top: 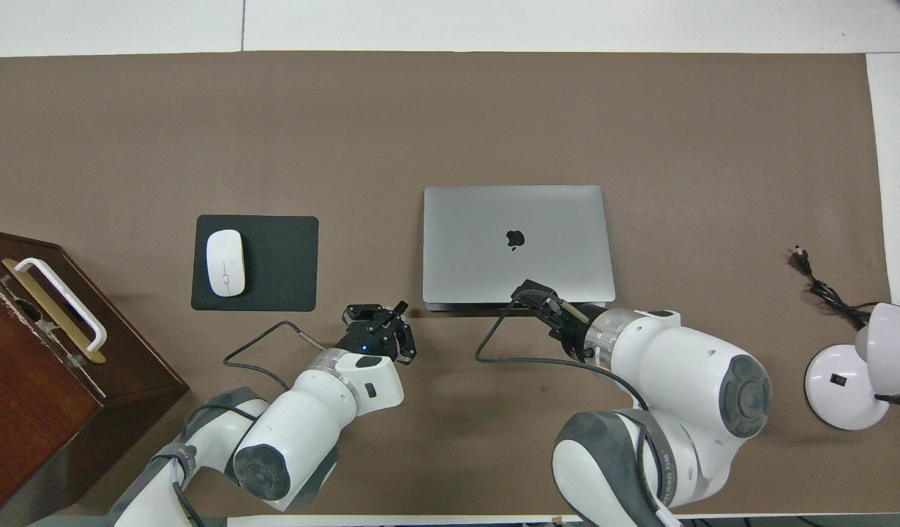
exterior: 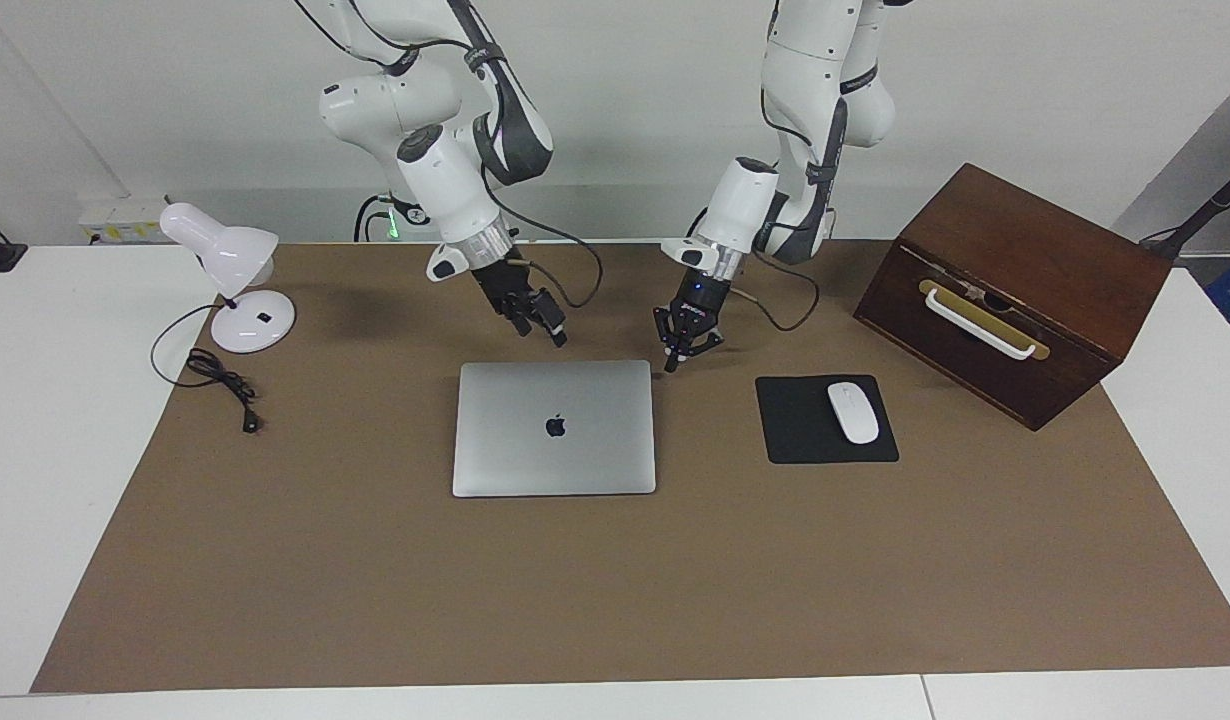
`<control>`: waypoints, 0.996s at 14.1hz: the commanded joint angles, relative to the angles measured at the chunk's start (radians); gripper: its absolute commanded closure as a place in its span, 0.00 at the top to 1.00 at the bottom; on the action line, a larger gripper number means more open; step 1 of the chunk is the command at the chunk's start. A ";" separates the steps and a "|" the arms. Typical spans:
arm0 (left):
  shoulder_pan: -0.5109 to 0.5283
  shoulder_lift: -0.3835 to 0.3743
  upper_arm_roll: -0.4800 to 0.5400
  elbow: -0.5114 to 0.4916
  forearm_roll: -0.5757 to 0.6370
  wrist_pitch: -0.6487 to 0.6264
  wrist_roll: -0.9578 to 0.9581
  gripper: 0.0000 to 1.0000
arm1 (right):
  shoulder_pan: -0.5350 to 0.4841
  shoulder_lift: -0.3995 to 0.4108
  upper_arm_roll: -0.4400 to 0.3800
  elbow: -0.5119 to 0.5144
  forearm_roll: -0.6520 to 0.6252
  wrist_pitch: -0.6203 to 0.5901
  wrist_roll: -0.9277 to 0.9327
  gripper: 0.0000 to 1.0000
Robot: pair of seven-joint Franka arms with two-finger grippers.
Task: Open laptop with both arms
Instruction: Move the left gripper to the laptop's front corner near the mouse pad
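The silver-grey laptop [exterior: 555, 428] lies closed and flat on the brown mat, apple logo up; it also shows in the overhead view [top: 518, 245]. My right gripper [exterior: 540, 332] is open and hangs just above the laptop's edge nearest the robots, near its middle [top: 532, 291]. My left gripper [exterior: 683, 355] is open and low over the mat, just off the laptop's robot-side corner toward the left arm's end [top: 378, 316]. Neither gripper holds anything.
A black mouse pad [exterior: 805, 440] with a white mouse [exterior: 853, 412] lies beside the laptop toward the left arm's end. A brown wooden box [exterior: 1015, 290] with a white handle stands past it. A white desk lamp [exterior: 237, 290] and its cord [exterior: 220, 378] sit at the right arm's end.
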 commanded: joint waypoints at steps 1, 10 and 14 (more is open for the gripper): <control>-0.018 0.049 0.015 0.041 -0.008 0.025 0.009 0.00 | -0.014 0.013 0.001 -0.002 0.034 0.004 -0.065 1.00; -0.011 0.127 0.017 0.134 -0.005 0.025 0.009 0.00 | -0.043 0.063 -0.006 0.024 0.041 0.009 -0.149 1.00; -0.009 0.135 0.017 0.159 -0.010 0.025 0.009 0.00 | -0.046 0.092 -0.009 0.048 0.044 0.010 -0.169 1.00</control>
